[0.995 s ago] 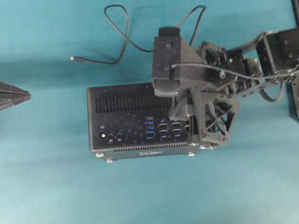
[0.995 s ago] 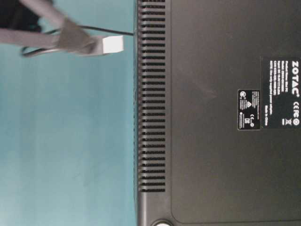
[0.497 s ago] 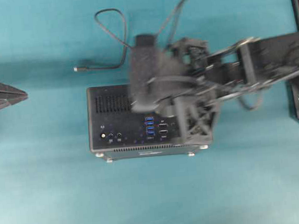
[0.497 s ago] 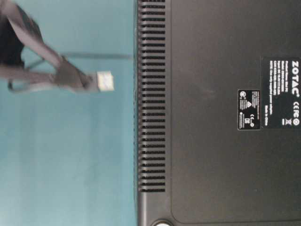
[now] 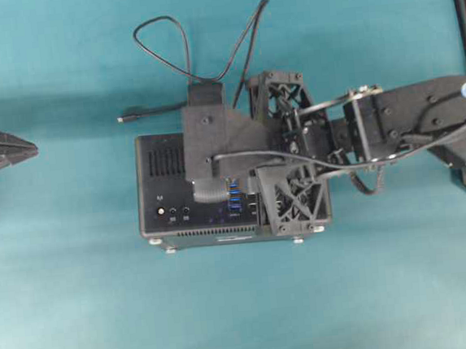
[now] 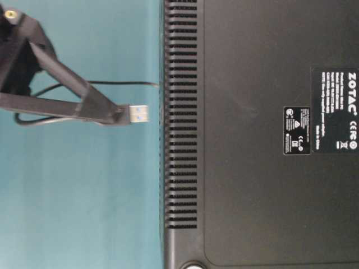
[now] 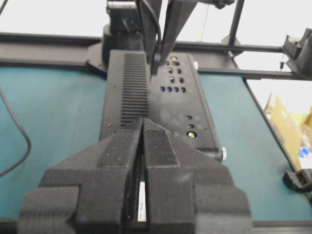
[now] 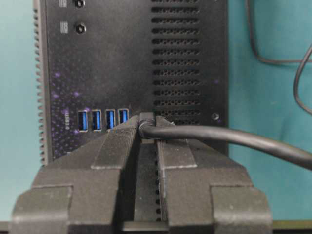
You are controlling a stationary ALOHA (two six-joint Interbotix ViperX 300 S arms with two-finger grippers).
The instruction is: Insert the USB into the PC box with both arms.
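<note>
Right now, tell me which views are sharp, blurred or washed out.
Overhead: sharp, with a soft shadow band across the teal table. Table-level: crisp on the PC box vents and USB. Left wrist: background above the table blown out white, PC box slightly soft. Right wrist: blue ports clear.

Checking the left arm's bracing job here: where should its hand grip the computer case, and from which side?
Judging by its pose, grip the computer case at its bare end, away from the blue ports. Come in from the left hand, which is shut and facing that end. The right hand holds the plug over the other end, so that side is taken.
</note>
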